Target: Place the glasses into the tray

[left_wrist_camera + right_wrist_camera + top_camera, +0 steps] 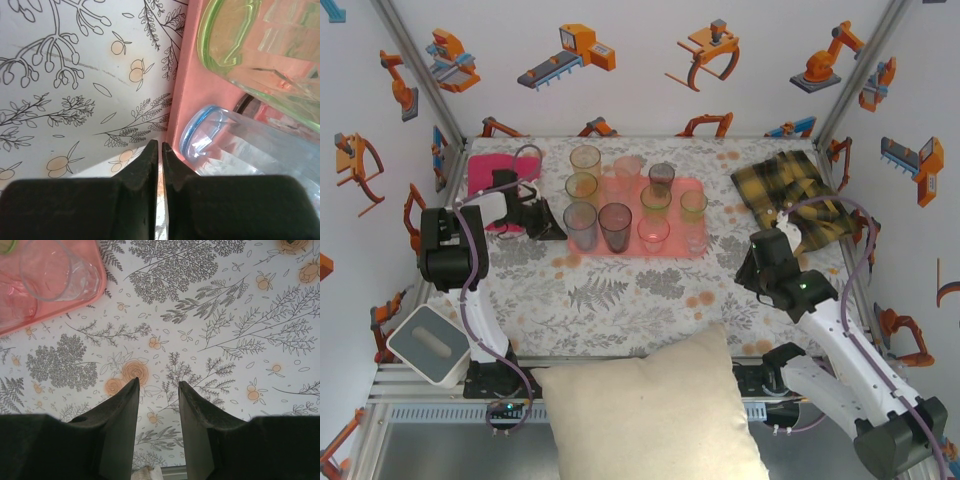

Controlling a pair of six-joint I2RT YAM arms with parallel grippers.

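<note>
Left fingers (145,170), nearly together and empty, sit beside the blue glass (215,140) at the tray (187,85) edge, lower centre; a sideways swing could topple it. Right fingers (120,410) stand apart, empty.

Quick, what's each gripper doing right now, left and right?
Left gripper: fingers all but closed, only a thin slit between them, holding nothing.
Right gripper: fingers open, holding nothing.
</note>
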